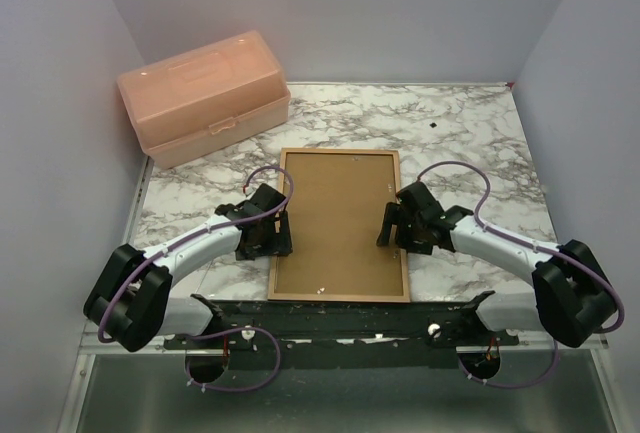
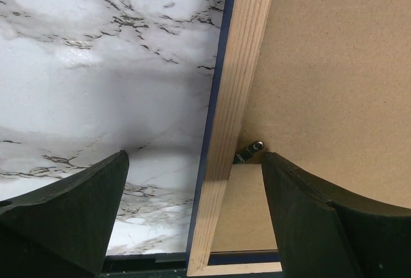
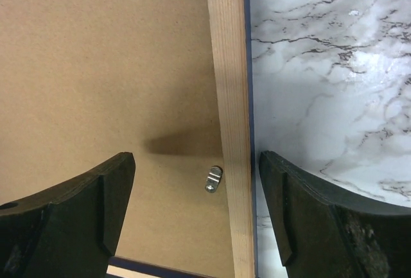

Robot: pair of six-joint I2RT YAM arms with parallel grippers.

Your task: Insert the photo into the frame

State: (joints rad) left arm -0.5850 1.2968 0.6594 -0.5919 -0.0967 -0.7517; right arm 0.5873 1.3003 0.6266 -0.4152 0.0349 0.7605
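Frame (image 1: 340, 153) lies flat on the marble table (image 1: 470, 133), wood face up, with the brown backing board (image 1: 338, 223) seated in it. I see my left gripper (image 2: 194, 162) with jaws wide apart astride the frame's left rail, beside a metal clip (image 2: 250, 151); my right gripper (image 3: 196, 159) is likewise spread over the right rail, gripping nothing

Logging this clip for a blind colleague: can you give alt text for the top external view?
A picture frame lies back-up on the marble table, its brown backing board showing, with the left gripper and right gripper open at its left and right edges. A peach plastic box sits at the far left; no photo is visible.
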